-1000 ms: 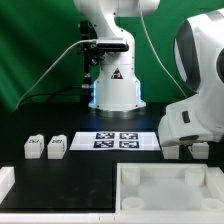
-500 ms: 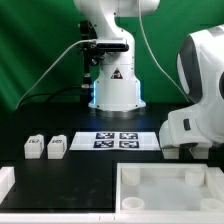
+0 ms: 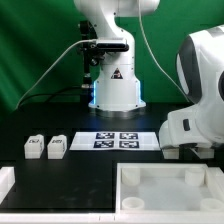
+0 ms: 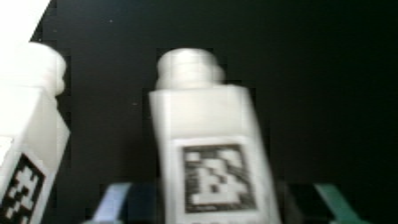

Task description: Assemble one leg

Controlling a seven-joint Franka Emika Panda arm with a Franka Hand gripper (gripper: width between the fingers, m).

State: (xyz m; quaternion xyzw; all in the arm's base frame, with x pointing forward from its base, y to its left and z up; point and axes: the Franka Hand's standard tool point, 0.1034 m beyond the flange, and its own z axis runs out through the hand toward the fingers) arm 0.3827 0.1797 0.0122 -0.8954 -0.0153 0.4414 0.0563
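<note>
In the wrist view a white leg [image 4: 205,130] with a black-and-white marker tag stands between my two fingertips [image 4: 118,203]. My gripper [image 4: 226,206] is open, with a dark gap on each side of the leg. A second leg [image 4: 25,120] stands close beside it. In the exterior view two more legs [image 3: 33,147] [image 3: 57,147] stand at the left of the table. My gripper is low at the exterior view's right [image 3: 190,150], where the arm's white housing hides its fingers and the legs there.
The marker board [image 3: 115,140] lies at the table's middle in front of the robot base [image 3: 115,90]. The large white square panel [image 3: 165,190] lies in the foreground. A white block edge [image 3: 5,180] shows at the lower left.
The arm's white housing has sunk a little and shifted toward the exterior view's right since one second ago. It has held still for the last half second.
</note>
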